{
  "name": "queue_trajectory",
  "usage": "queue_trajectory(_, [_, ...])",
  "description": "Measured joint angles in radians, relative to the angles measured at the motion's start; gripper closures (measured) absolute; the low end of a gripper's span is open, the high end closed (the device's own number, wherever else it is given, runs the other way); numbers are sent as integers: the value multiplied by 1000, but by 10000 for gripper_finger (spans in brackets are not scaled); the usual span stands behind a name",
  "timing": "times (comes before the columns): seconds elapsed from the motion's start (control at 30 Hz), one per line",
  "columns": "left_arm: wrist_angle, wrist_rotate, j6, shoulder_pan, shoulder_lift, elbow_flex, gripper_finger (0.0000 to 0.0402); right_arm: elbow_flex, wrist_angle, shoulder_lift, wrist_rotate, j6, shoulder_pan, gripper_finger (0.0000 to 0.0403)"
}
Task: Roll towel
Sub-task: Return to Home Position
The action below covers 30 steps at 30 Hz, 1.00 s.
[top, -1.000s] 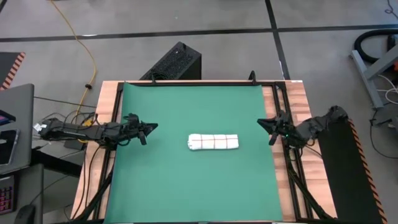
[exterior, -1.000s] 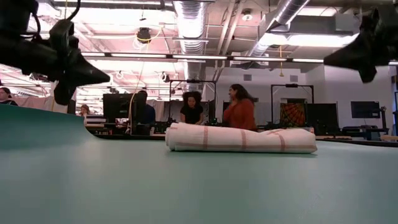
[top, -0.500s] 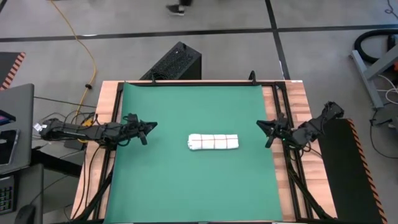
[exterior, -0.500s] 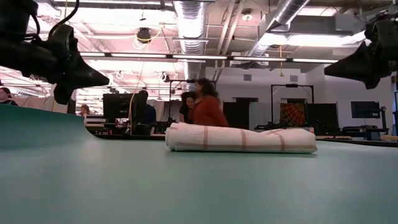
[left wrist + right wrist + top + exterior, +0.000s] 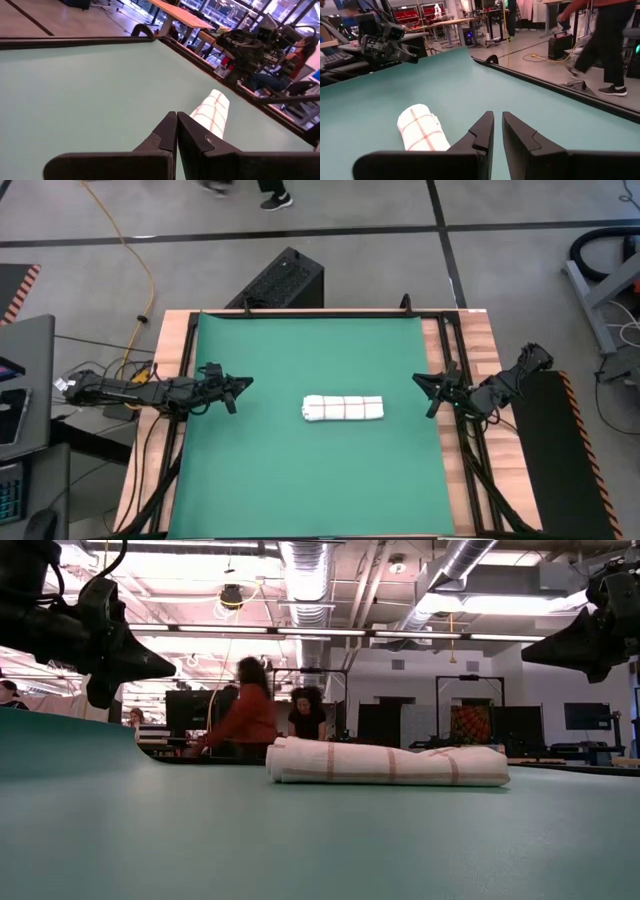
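Observation:
The towel (image 5: 343,408) is white with red grid lines. It lies rolled into a short cylinder on its side in the middle of the green mat (image 5: 310,480), and also shows in the low view (image 5: 388,764). My left gripper (image 5: 243,384) hovers shut above the mat's left part, pointing at the roll's left end (image 5: 212,111). My right gripper (image 5: 419,379) hovers at the mat's right edge, pointing at the roll's right end (image 5: 420,127). Its fingers stand a narrow gap apart. Neither gripper touches the towel.
The mat covers most of the wooden table (image 5: 470,330). Black rails (image 5: 448,350) run along the table's left and right sides. Bare mat lies between each gripper and the roll. People move in the room beyond the far edge (image 5: 245,705).
My right arm has shifted slightly, its gripper settling a little lower, and has then kept still. The towel roll has not moved. A person in the room behind has walked across.

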Motion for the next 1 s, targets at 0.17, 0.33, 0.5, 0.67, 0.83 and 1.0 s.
queue_trajectory(0.17, [0,9,7,0,0,0,402,0,0,0,-2,0,0,340])
queue_trajectory(0.33, [-1,9,7,0,0,0,402,0,0,0,-2,0,0,340])
queue_trajectory(0.5, [-1,9,7,0,0,-1,402,0,0,0,-3,0,0,340])
queue_trajectory(0.67, [-1,10,6,0,0,-1,402,0,1,0,-3,1,0,340])
queue_trajectory(0.83, [-1,10,6,0,0,-1,402,-1,1,0,-3,1,0,340])
queue_trajectory(1.0, [-1,10,5,0,0,-1,402,-1,1,0,-3,1,0,340])
